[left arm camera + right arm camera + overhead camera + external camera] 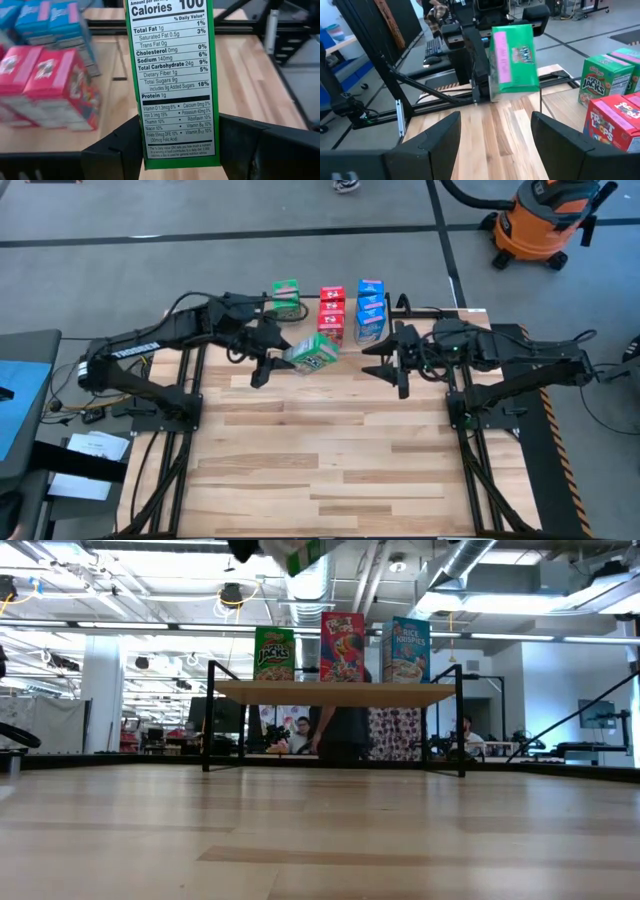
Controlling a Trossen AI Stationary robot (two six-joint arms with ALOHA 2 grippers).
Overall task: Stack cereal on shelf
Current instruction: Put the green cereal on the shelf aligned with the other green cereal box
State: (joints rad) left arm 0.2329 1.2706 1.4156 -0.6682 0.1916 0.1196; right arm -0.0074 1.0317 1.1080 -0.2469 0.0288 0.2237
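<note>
On the shelf (335,691) at the table's far side stand cereal boxes on their lower ends: green ones (274,653), red ones (332,310) and blue ones (371,308). My left gripper (285,358) is shut on another green cereal box (312,352), which hangs in the air just in front of the shelf. In the left wrist view its nutrition panel (172,75) faces the camera. My right gripper (495,137) stands open and empty to the right of that box, level with it. My left gripper pinches the green box between its two fingers (117,150), one on each broad face, near the end where the nutrition panel (180,155) stops. The fingers come from the table's left, slanting down. The box is lifted clear of table and shelf, tilted.
The slatted tabletop (330,460) stretches bare toward the near edge. An orange shop vacuum (540,220) stands on the floor beyond the far right corner. A person (340,735) shows behind the shelf in the low view.
</note>
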